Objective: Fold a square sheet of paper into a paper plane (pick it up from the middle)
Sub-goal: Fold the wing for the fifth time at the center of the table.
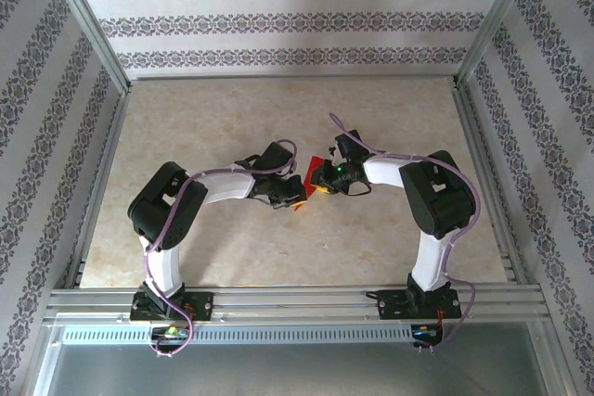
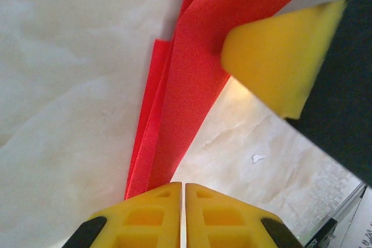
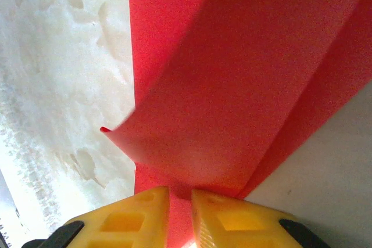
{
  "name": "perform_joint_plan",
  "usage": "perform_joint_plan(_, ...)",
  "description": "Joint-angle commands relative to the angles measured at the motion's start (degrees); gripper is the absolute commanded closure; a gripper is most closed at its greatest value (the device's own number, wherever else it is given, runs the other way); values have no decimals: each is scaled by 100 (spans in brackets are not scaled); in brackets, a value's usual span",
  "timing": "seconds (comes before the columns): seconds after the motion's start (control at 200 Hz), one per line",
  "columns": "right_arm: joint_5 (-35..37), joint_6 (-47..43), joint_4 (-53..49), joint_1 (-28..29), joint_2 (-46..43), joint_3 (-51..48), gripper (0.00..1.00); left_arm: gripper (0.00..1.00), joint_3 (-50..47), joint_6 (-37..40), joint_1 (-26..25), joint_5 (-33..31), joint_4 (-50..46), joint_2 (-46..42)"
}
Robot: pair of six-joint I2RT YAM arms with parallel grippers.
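Note:
The square sheet of paper (image 1: 314, 173) is bright red and lies at mid-table, folded into a narrow pointed shape of several layers (image 2: 186, 97). My left gripper (image 1: 297, 198) is at its near-left end. In the left wrist view this gripper (image 2: 183, 193) has its yellow jaws pressed together, and the paper's point runs down beside and under the left finger. My right gripper (image 1: 323, 185) comes in from the right. Its jaws (image 3: 180, 198) stand a narrow gap apart with red paper (image 3: 244, 74) between them, and a flap rises just ahead. One of its fingers (image 2: 279, 62) rests on the paper.
The beige marbled tabletop (image 1: 278, 118) is ringed by aluminium rails (image 1: 102, 146), with patterned walls behind and at both sides. A tiny white fleck (image 2: 257, 158) lies on the table near the paper. Open surface stretches behind and in front of the grippers.

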Motion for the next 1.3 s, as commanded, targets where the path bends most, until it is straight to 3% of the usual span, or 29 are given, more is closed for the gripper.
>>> perform_joint_plan(0.0, 471, -144, -468, -22, 383, -68, 76, 89, -40, 167, -64, -93, -359, 32)
perform_joint_plan(0.42, 471, -138, -482, -22, 384, -76, 76, 90, -239, 220, -73, -287, -496, 375)
perform_joint_plan(0.675, 462, -146, -504, -31, 384, -36, 76, 89, -200, 279, -73, -291, -769, -281)
perform_joint_plan(1.054, 454, -175, -539, -73, 384, -84, 76, 90, -213, 593, -126, -370, -1280, 155)
perform_joint_plan(1.294, 466, -164, -536, -75, 375, -75, 76, 89, -23, 600, -134, -296, -1242, -170)
